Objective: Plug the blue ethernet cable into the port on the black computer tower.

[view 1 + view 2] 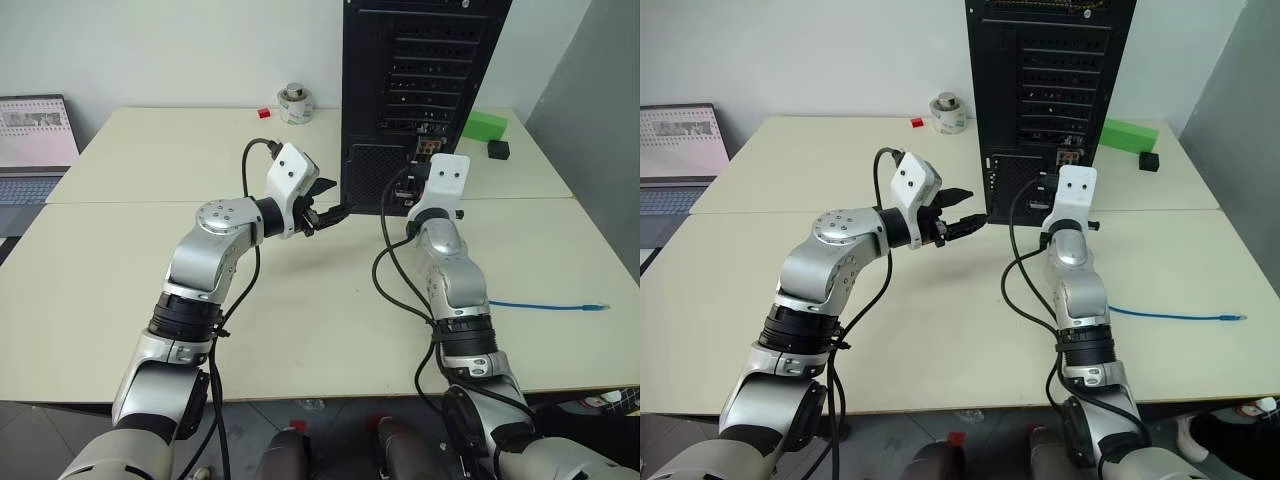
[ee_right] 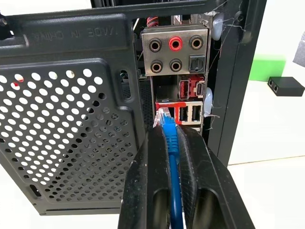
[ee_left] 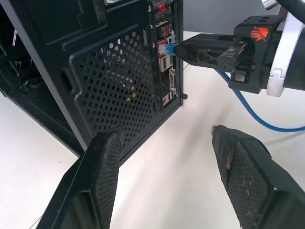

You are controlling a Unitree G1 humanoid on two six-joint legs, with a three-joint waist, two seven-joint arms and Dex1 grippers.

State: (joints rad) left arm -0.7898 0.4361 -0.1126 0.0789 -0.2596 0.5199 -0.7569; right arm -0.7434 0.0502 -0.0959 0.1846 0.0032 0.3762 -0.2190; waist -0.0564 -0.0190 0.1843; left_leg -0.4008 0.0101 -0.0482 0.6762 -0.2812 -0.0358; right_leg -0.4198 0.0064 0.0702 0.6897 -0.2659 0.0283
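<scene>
Insertion step, right at the port. The right tool (image 2: 172, 143) is clamped on the blue ethernet cable (image 2: 170, 143) just behind its clear plug, and the plug tip sits at the connector strip on the back of the black computer tower (image 2: 71, 119), beside the mesh vent. Whether the plug is already seated or only touching the port mouth can't be told from these views (the wrist view has the fingers covering the lower part of it). The rest of the cable trails back along the right arm and lies across the worktop (image 1: 300, 330) to the robot's right, free end well apart from the tower.

The left tool (image 1: 327, 205) hangs open and empty, fingers spread, near the tower's lower corner, not touching anything.

The tower stands upright at the far side of the worktop, back panel facing the robot.

Next move, as a guess: a short straight push along the plug's axis into the port, keeping the plug square so the clip latches, then letting go with the right tool. Any sideways tilt would likely jam it against the port edge. The left tool could brace the tower if it slides.
</scene>
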